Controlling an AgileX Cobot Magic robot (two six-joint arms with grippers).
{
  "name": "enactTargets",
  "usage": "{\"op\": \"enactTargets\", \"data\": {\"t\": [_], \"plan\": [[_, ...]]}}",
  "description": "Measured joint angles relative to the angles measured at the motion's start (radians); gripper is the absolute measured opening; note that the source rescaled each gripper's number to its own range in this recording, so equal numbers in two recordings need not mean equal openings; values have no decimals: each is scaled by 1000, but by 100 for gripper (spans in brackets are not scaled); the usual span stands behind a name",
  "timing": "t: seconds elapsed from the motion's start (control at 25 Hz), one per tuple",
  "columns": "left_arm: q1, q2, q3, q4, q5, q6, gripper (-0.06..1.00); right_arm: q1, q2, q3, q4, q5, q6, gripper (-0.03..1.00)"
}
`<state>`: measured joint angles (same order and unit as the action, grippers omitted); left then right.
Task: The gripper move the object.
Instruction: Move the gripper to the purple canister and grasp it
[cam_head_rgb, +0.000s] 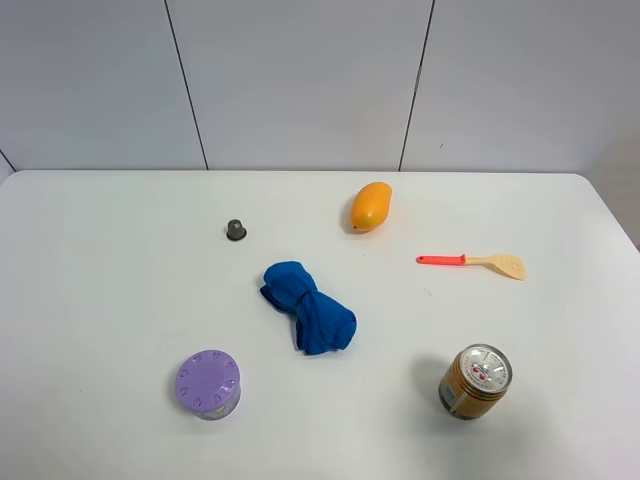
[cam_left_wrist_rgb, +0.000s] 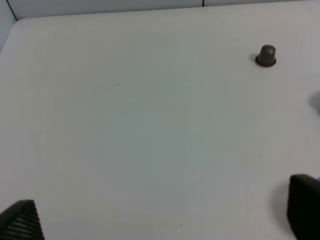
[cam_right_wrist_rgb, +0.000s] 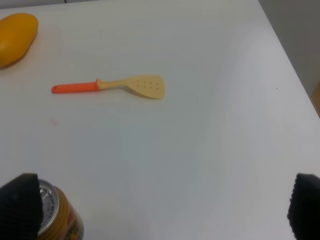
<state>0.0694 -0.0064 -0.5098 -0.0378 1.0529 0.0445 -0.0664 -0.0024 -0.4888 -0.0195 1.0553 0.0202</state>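
The object, a squat round container with a lilac dimpled lid (cam_head_rgb: 208, 384), stands on the white table (cam_head_rgb: 110, 300) at the front left. Only a sliver of it shows in the left wrist view, at the right edge. Neither arm shows in the exterior view. In the left wrist view my left gripper (cam_left_wrist_rgb: 162, 220) is open and empty, with its black fingertips (cam_left_wrist_rgb: 20, 222) wide apart above bare table. In the right wrist view my right gripper (cam_right_wrist_rgb: 162, 210) is open and empty, and one fingertip (cam_right_wrist_rgb: 20, 205) is right next to the gold can (cam_right_wrist_rgb: 59, 216).
A tiny grey cap (cam_head_rgb: 236, 230) (cam_left_wrist_rgb: 266, 55) sits back left. A mango (cam_head_rgb: 370, 206) (cam_right_wrist_rgb: 15, 31) lies at the back, an orange-handled spatula (cam_head_rgb: 472, 262) (cam_right_wrist_rgb: 112, 86) to its right. A blue cloth (cam_head_rgb: 308, 306) lies mid-table. The gold can (cam_head_rgb: 475, 381) stands front right.
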Motion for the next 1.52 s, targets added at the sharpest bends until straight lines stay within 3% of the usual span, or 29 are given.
{"op": "enactTargets", "data": {"t": [1.12,1.52], "plan": [[0,1,0,0,0,0,100,0,0,0,0,0,0,100],[0,286,-66,-89,-4,34,100,0,0,0,0,0,0,100]]}}
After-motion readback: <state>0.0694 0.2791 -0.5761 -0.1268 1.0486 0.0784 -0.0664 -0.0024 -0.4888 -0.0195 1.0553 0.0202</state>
